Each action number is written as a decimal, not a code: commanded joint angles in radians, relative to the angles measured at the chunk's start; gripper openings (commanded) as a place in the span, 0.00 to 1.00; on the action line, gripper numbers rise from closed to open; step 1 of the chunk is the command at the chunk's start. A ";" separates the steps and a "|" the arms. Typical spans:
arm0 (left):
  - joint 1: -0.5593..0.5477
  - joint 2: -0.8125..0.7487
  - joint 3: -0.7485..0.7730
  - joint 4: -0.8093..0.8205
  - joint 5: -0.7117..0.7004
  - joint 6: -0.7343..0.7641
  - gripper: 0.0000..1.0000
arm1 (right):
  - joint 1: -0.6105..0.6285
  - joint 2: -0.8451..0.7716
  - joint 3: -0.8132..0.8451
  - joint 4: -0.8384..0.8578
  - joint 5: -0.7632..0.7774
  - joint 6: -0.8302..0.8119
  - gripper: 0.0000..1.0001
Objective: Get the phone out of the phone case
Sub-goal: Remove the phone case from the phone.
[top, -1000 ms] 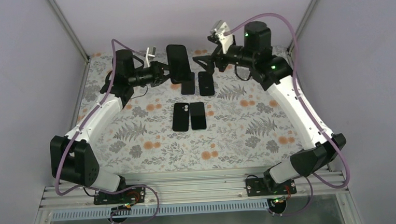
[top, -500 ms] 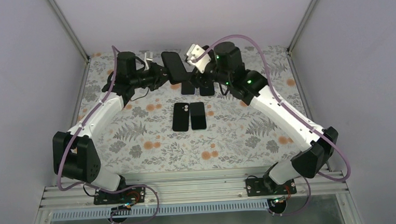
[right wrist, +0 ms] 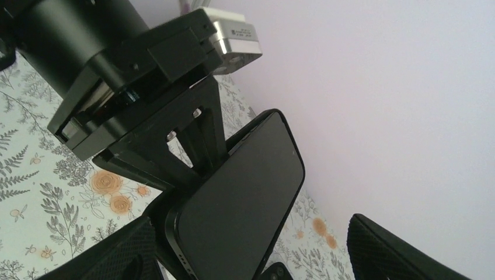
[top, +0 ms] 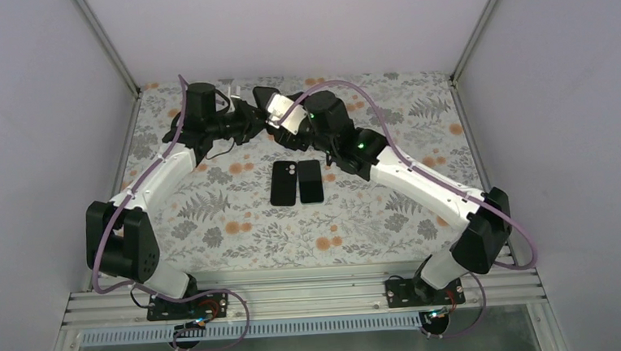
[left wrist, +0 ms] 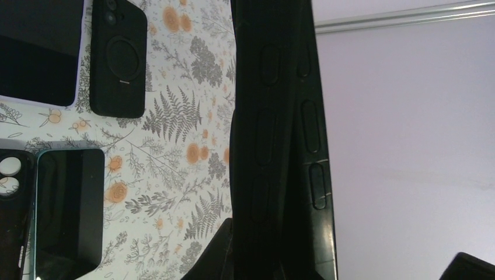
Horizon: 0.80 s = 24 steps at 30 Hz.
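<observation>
My left claw (right wrist: 192,151) is clenched on the cased phone (right wrist: 239,204), held above the far side of the counter (top: 212,222); my right claw (right wrist: 257,254) is released, spread wide either side of its end. The glass slab should be stiff and slick, its black case (left wrist: 280,146) rubbery, so I'd peel at a corner rim. Below lie two bare phones, a teal-edged phone (left wrist: 69,210) and a second phone (left wrist: 38,52), plus, I think, two empty cases, a ring-backed case (left wrist: 118,55) and a camera-holed case (left wrist: 10,198)
</observation>
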 commanded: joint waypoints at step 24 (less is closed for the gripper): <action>0.003 0.011 0.008 0.061 0.027 -0.022 0.02 | 0.049 0.129 -0.106 0.287 0.333 -0.219 0.58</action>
